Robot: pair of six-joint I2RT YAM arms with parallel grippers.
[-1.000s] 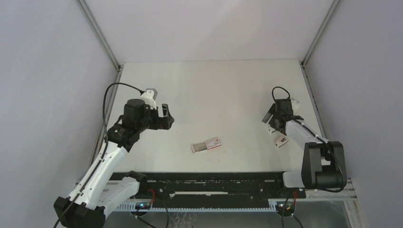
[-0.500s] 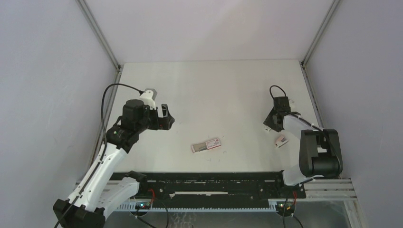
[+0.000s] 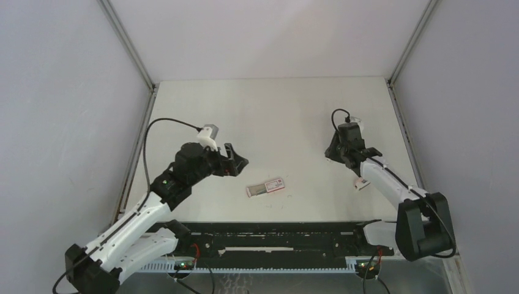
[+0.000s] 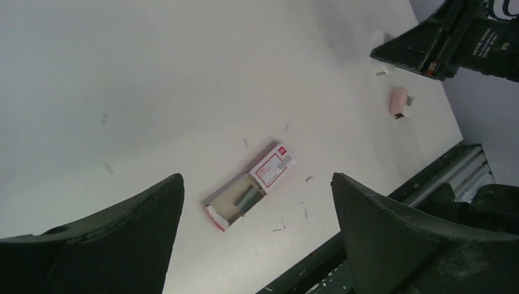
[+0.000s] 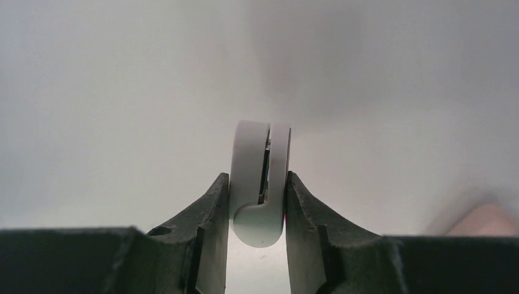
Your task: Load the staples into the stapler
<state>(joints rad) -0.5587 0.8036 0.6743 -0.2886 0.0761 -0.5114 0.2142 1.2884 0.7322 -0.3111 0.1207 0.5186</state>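
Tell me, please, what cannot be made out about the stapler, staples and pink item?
Stapler: top view, hidden by the right gripper; right wrist view shows only one end, so its tray is unseen.
Staple box: left wrist view, strips inside too small to count.
Pink item: too small in the top view, cut off by the edge in the right wrist view.

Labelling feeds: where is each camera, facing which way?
Top: above and behind, looking down on the table; left arm, right arm show.
Left wrist: on left arm, looking down through the open left claw at the box.
Right wrist: on right arm, facing table; right claw grips the stapler.
Shared: top and left wrist both show the box.
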